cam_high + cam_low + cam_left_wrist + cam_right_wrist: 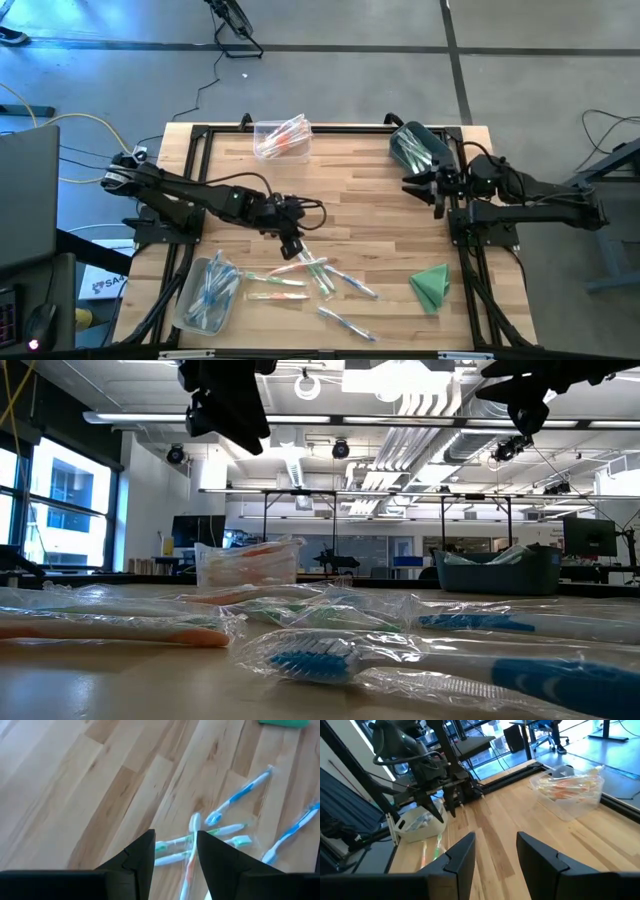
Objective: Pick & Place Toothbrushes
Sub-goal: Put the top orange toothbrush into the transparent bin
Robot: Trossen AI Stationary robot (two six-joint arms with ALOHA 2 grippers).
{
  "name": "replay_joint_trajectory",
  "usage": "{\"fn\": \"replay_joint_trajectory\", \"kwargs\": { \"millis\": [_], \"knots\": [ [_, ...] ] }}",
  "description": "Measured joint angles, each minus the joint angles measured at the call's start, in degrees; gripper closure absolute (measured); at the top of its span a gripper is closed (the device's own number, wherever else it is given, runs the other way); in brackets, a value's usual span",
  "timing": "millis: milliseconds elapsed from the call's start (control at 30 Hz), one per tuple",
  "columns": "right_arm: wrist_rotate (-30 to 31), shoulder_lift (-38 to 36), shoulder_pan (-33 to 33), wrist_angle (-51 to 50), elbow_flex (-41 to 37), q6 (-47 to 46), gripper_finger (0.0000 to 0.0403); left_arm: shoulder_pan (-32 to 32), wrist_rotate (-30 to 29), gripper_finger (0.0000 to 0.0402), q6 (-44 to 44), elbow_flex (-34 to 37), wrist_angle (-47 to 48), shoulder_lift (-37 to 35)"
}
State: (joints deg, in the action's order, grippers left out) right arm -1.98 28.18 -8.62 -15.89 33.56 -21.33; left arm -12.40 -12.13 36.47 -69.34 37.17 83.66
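Nearest the low camera lay a blue wrapped toothbrush (pixel 400 660), 1 of the loose toothbrushes (pixel 315 272) scattered on the table (pixel 360 190). You had the left gripper (pixel 291 246) directly above that pile, jaws apart and empty; a pink toothbrush (pixel 192 851) ran lengthwise through the gap below. Your right gripper (pixel 425 186), also parted and empty, waited well apart beside the dark bin (pixel 422 146).

green cloth (pixel 431 284) | table (pixel 350 180) front-right (folded) | 3 bins (pixel 283 138)
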Motion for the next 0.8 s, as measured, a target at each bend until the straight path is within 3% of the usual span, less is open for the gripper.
{"fn": "replay_joint_trajectory", "kwargs": {
  "millis": [800],
  "knots": [
    [0.57, 0.37, 0.00, -0.16, 0.00, 2.09, 0.0266, -3.56, 4.86, 0.0259, 5.87, 0.04, 3.86, 0.00]
  ]
}}
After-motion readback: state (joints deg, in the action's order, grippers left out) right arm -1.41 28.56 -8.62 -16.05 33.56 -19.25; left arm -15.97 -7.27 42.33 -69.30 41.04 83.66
